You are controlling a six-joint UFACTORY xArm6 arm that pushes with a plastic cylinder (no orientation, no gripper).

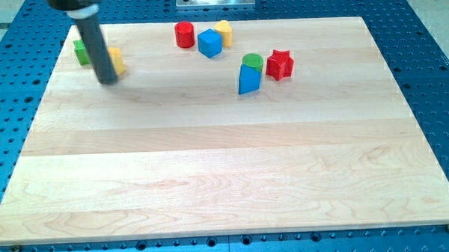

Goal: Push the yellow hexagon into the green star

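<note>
Six stray blocks clustered right of my tip: red cylinder, blue cube.

Pale smooth wooden board on blue perforated metal table

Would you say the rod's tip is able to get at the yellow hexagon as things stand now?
Probably yes. My tip sits right in front of the yellow hexagon, seemingly touching it, with nothing between. The green star lies just beyond, toward the view's left, partly hidden by the rod.

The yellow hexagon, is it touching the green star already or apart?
Cannot tell: my tip and its rod hide the space between the yellow hexagon and the green star.
</note>
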